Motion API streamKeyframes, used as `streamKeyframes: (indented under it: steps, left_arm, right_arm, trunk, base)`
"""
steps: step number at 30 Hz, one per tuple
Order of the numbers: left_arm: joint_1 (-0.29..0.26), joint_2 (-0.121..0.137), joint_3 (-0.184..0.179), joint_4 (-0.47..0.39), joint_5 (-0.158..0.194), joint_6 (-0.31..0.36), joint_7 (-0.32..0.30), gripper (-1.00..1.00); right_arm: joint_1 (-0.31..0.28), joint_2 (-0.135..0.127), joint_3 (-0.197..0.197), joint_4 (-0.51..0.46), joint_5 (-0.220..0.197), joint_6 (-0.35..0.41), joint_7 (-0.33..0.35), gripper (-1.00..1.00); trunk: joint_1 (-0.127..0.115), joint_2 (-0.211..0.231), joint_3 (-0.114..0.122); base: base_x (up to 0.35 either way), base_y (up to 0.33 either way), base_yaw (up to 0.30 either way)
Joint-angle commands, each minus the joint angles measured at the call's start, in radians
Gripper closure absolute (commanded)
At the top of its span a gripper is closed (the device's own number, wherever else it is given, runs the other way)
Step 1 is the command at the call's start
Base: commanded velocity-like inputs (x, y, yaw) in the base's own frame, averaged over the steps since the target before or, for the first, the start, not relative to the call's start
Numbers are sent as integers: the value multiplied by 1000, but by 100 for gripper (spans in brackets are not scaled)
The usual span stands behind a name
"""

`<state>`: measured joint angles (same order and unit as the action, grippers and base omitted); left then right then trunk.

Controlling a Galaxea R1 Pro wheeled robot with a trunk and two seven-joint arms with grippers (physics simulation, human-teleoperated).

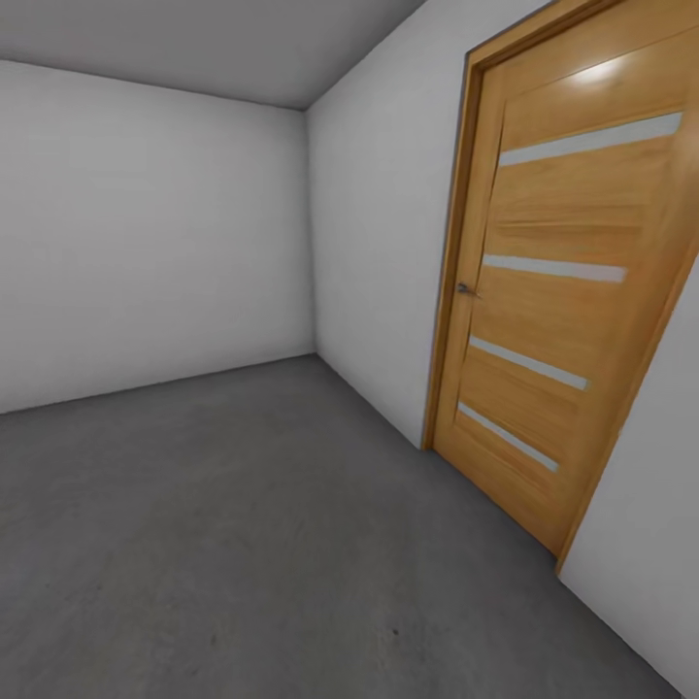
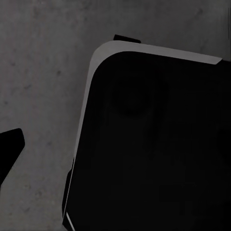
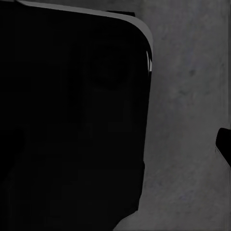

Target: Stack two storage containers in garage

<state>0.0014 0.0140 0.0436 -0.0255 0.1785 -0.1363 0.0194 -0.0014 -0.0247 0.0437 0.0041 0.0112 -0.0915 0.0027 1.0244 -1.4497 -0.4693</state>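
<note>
Head view, left to right: plain white-grey wall (image 1: 146, 233) ran across the back, met a second white wall (image 1: 388, 223) at a corner, and that second wall carried a closed wooden door (image 1: 563, 291) with four narrow pale horizontal strips and a small metal handle (image 1: 467, 288) at its left edge. Grey ceiling (image 1: 194, 44) above. Dark grey, mottled concrete floor (image 1: 243, 544) covered the lower half of the picture; bare walls and this floor match the garage.

Left wrist view: a large black rounded-corner robot body panel (image 2: 154, 144) with a pale grey rim sat over the concrete floor (image 2: 43, 86). A black tip (image 2: 10, 144) entered at the picture's edge, possibly a finger of the left gripper; opening could not be told.

Right wrist view: a similar black robot panel (image 3: 72, 120) over the same concrete floor (image 3: 187, 96), and a small black tip (image 3: 224, 142) at the edge. Right gripper opening could not be told either.
</note>
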Motion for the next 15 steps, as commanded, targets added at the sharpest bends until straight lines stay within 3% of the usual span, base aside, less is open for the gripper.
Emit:
streamKeyframes:
  steps: [1, 15]
  left_arm:
    - [0, 0, 4, -1, 3, -2, 1, -100]
    - [0, 1, 4, -1, 3, -2, 1, -100]
  right_arm:
    - [0, 0, 5, 0, 1, -3, 0, -100]
    - [0, -1, 2, 0, 3, -18, -1, -100]
  trunk:
    - [1, 0, -1]
    - [1, 0, -1]
  base:
    - [323, 0, 0]
    - [323, 0, 0]
